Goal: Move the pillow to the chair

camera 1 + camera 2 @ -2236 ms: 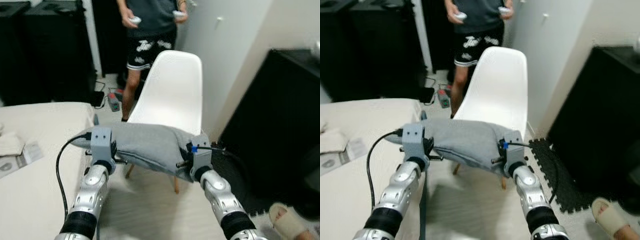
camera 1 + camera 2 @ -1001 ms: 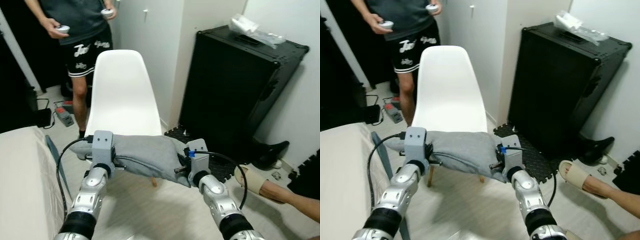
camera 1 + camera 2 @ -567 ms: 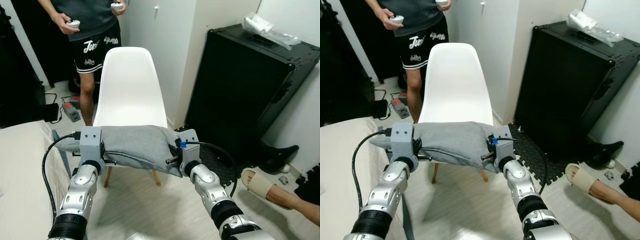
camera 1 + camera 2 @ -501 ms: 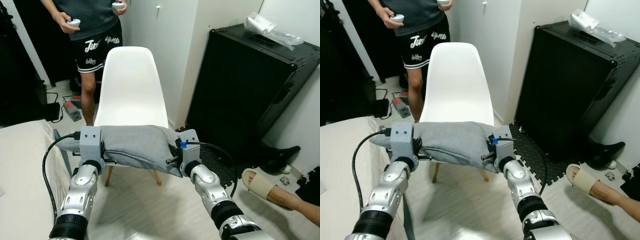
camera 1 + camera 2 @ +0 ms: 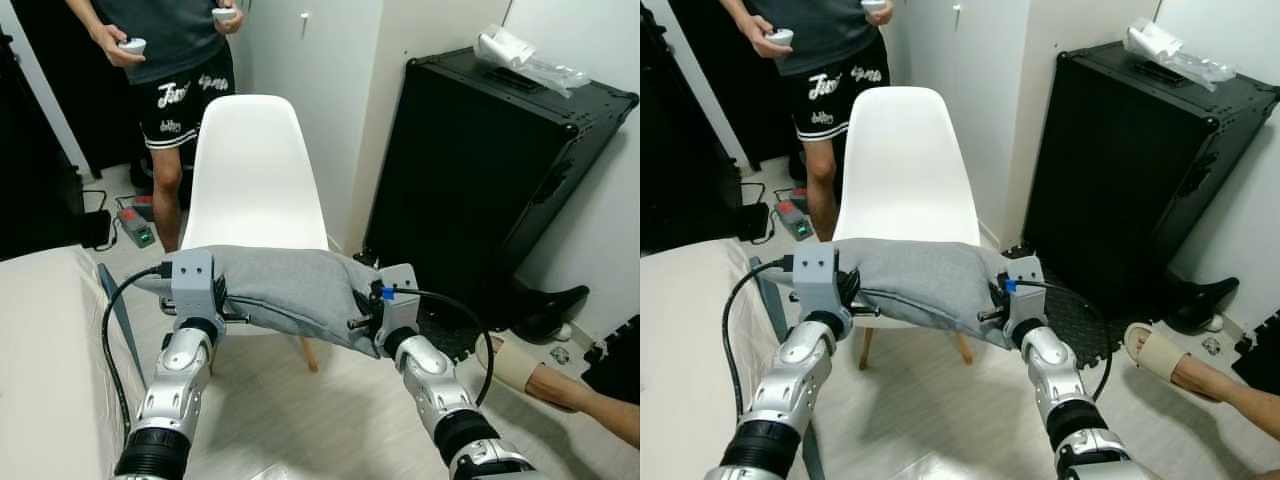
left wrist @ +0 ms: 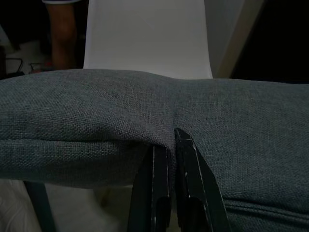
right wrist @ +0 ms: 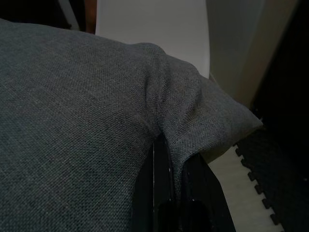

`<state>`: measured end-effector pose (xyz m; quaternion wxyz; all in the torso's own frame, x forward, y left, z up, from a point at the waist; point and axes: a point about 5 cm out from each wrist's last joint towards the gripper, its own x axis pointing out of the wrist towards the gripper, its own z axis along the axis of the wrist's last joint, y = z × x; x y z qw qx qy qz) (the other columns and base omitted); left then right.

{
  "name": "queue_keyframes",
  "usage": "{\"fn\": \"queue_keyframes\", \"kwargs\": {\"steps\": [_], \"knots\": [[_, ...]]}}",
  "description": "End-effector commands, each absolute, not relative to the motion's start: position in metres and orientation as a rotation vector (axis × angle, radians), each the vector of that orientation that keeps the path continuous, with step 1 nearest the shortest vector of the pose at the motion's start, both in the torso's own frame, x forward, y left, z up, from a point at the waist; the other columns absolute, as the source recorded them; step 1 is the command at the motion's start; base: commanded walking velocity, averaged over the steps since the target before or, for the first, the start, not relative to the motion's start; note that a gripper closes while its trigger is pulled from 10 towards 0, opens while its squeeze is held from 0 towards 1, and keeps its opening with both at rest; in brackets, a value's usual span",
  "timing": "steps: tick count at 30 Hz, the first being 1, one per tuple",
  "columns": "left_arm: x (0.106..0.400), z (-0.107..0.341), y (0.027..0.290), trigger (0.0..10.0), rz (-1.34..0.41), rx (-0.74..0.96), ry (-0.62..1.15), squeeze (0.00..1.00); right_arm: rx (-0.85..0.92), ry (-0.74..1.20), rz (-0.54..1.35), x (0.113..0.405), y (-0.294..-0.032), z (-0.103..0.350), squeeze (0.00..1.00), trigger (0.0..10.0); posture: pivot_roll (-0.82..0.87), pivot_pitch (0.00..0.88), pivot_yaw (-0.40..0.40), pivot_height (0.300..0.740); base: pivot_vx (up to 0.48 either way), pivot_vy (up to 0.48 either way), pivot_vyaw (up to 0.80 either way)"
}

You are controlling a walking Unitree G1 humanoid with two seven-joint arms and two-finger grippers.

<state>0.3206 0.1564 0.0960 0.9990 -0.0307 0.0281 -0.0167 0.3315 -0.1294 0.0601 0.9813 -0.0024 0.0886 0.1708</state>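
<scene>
White chair (image 5: 255, 180) behind; pillow (image 5: 290, 285) level, crosswise, pinched by left gripper (image 6: 171, 140), right gripper (image 7: 169, 145).

The grey pillow (image 5: 285, 283) hides the white chair (image 5: 252, 170)'s seat and most of its legs, and covers the fingertips of the left hand (image 6: 170, 140) and right hand (image 7: 169, 145), each pinching a fold of fabric. The person (image 5: 165, 60) behind the chair is cut off above the chest by the frame's top edge. A 2nd person's sandalled foot (image 5: 520, 368) runs off the right edge.
</scene>
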Motion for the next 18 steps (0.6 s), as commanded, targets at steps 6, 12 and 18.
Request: {"fn": "queue_keyframes", "kwargs": {"steps": [6,12,18], "knots": [[0.3245,0.104,0.1529,10.0,-0.056,-0.066,0.008,0.0,-0.007,0.131,0.373,0.336,-0.1229,0.0693,0.0,10.0,0.02,0.062,-0.002,0.74,0.323,0.0,0.0],[0.325,0.1043,0.1515,10.0,-0.056,-0.073,0.005,0.0,-0.014,0.133,0.377,0.336,-0.1241,0.0691,0.0,10.0,0.02,0.062,-0.005,0.74,0.326,0.0,0.0],[0.3266,0.1049,0.1501,10.0,-0.061,-0.077,0.002,0.0,-0.021,0.134,0.378,0.3362,-0.1263,0.0694,0.0,10.0,0.01,0.063,-0.009,0.74,0.327,0.0,0.0]]}}
